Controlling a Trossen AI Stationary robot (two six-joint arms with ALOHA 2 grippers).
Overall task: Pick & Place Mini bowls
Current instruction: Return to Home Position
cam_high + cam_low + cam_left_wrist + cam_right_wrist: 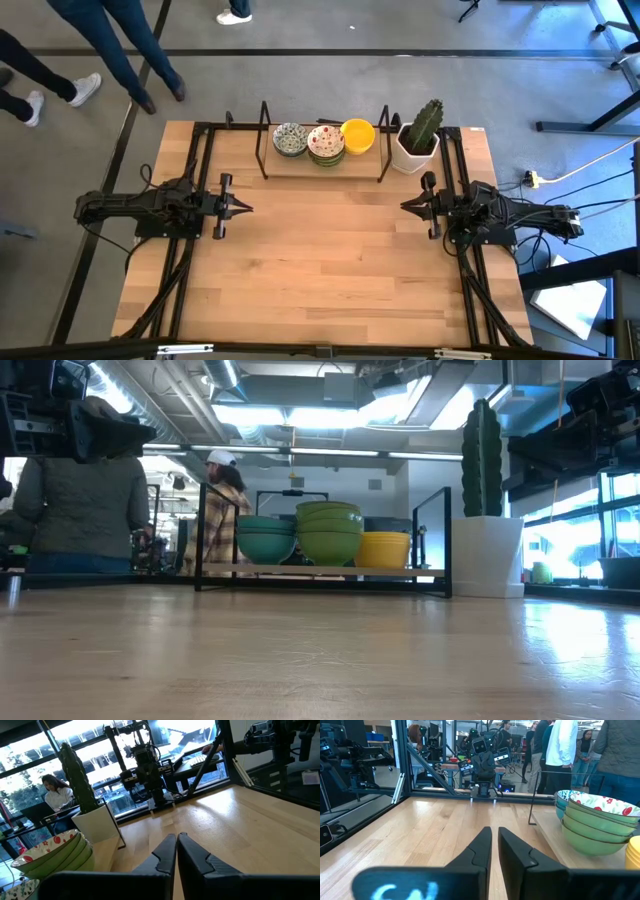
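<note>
The mini bowls stand in three stacks, bases down, on a low black-framed wooden rack [322, 168] at the table's far edge. The stacks are green-blue patterned [290, 139], red-speckled [326, 143] and plain yellow [357, 135]. The low view shows their teal [266, 538], green [330, 532] and yellow [383, 550] outsides. My left gripper [245, 208] hovers at mid-table left and my right gripper [405, 205] at mid-table right, facing each other, both shut and empty. The speckled stack shows in the left wrist view [55, 855] and the right wrist view [597, 825].
A white pot with a green cactus [418, 140] stands just right of the rack, close to my right arm. Black frame rails [200, 150] run along both table sides. Bare wooden tabletop [325, 260] lies between and in front of the grippers. People stand beyond the far edge [85, 500].
</note>
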